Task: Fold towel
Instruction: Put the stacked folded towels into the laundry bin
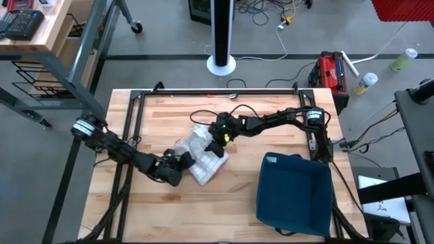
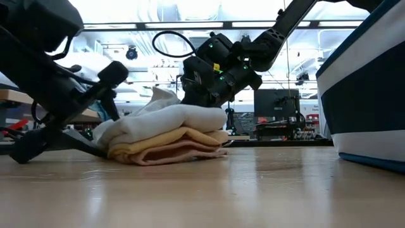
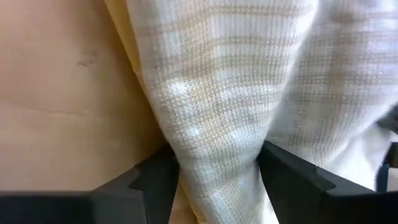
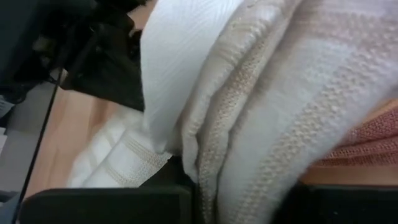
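A cream towel with pale stripes (image 1: 202,157) lies bunched and folded over on the middle of the wooden table (image 1: 224,213). In the low view it is a low pile (image 2: 166,130) with a peach layer at the bottom. My left gripper (image 1: 180,164) stands open at the pile's near-left end, with a bunched fold between its fingers (image 3: 214,186). My right gripper (image 1: 219,139) is at the pile's far-right side, shut on the towel (image 4: 249,124). My left gripper stands astride a bunched fold of the towel (image 3: 214,155). The cloth fills the gap and touches the inner sides of both open fingers (image 3: 155,180). The fingers slant down from the table's near-left side. The towel rests on the table. My right gripper pinches several stacked layers of the towel at a folded edge (image 4: 239,180) between its two fingers. It comes slanting down from the table's far-right side. The rest of the towel lies on the table below it.
A dark blue bin (image 1: 295,193) stands on the table's right near part, close to the towel; it is the blue wall (image 2: 370,88) in the low view. Black frame rails (image 1: 129,135) run along the table's left and far sides. Bare wood lies toward the near edge.
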You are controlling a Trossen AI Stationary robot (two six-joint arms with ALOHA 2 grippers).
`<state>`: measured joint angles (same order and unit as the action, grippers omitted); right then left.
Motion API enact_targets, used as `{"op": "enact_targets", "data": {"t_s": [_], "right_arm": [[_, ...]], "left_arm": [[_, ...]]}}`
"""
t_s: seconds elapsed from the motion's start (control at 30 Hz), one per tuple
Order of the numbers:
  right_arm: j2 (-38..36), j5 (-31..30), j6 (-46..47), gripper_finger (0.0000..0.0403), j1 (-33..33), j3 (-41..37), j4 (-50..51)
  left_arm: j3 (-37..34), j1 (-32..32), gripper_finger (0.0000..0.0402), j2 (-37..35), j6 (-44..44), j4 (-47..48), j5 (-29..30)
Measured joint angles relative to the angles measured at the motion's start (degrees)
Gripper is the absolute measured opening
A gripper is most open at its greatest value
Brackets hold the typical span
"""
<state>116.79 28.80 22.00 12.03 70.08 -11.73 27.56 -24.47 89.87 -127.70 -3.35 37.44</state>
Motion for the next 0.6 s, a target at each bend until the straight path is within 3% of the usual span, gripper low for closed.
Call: {"op": "enact_targets", "data": {"t_s": [0.17,0.37,0.47,0.6], "right_arm": [[0.0,-0.9,-0.4,0.0045,0.0,-0.1,1.3],[0.0,-0.9,-0.8,0.0045,-0.2,-0.5,1.7],[0.0,-0.9,-0.8,0.0045,-0.3,-0.9,1.9],[0.0,-0.9,-0.7,0.0045,-0.4,-0.9,1.7]], "left_arm": [[-1.0,-1.7,0.0215,-4.5,5.2,1.0,-2.7],[1.1,-4.9,0.0207,-8.8,3.2,1.6,-4.4],[1.9,-5.7,0.0206,-9.5,2.2,5.9,-6.6],[3.4,-6.1,0.0219,-6.5,0.1,4.5,-10.1]]}}
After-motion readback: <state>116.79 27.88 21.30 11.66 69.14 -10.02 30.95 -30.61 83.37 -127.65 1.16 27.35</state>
